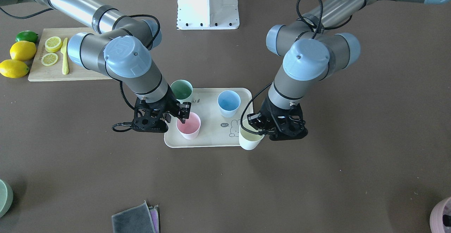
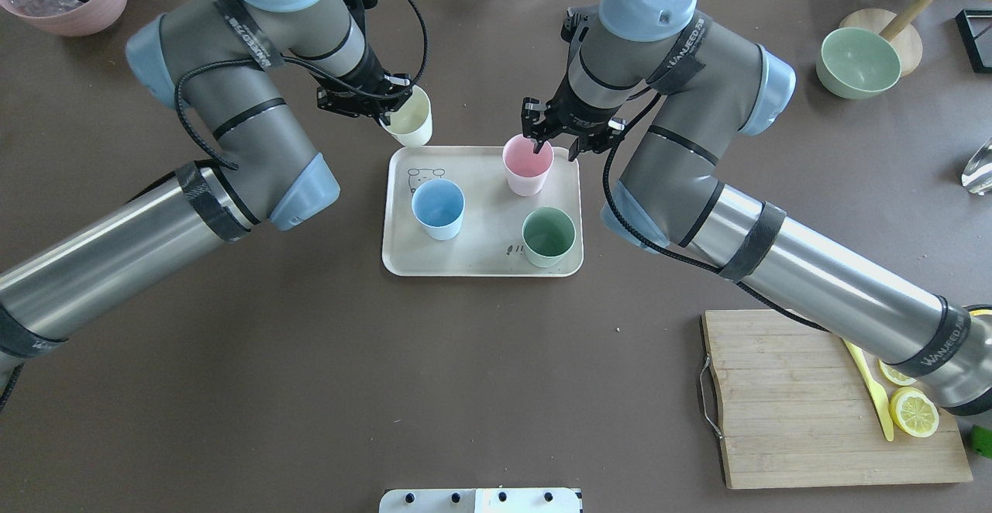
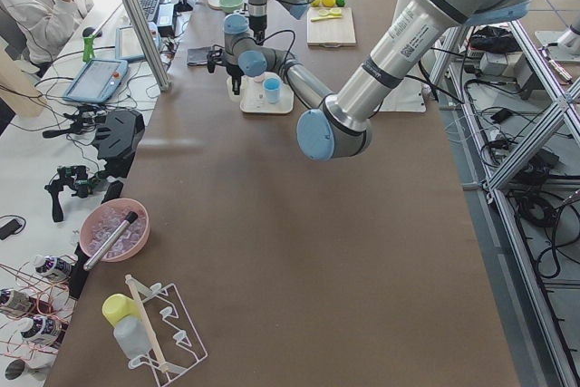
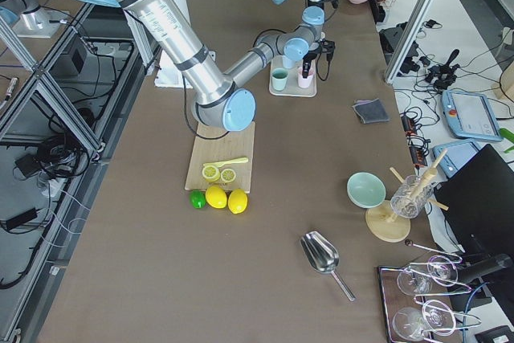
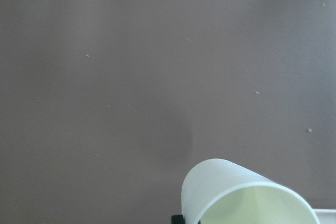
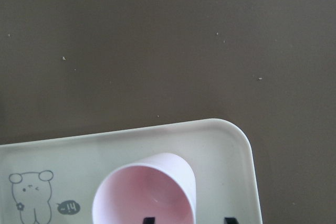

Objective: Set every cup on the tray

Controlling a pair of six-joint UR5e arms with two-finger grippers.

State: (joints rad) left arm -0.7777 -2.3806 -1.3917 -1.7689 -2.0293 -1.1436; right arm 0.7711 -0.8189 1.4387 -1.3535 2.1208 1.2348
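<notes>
Delivery of the last cup is the step in hand. Three already stand on the tray [image 2: 480, 187]: in the overhead view the blue cup [image 2: 438, 208] is at its left, the green cup [image 2: 549, 236] at its lower right and the pink cup [image 2: 528, 164] at its upper right. The yellow cup [image 2: 409, 119] hangs from my left fingers [image 2: 393, 111] just off the tray's upper left corner. Most of it seems to be over bare counter [image 2: 310, 342]. Those fingers are pinched on its wall near the rim, and my left wrist view shows it tipped, mouth toward the lens, with a sliver of tray at the lower right edge. My right fingers [image 2: 544, 139] stand wide astride the pink cup's wall, one tip inside the mouth and one outside, gripping nothing as far as the wrist view shows. I judge that cup set down and let go. Next, my left arm should carry the yellow cup inward over the rim to the free patch above the blue cup, level it, lower it until the base sits flat, then spread. My right should rise straight up so the inner tip does not hook the pink rim. Both arms come in from the lower corners of the overhead view, elbows bent, with the wrists turned down over the tray's upper edge.
</notes>
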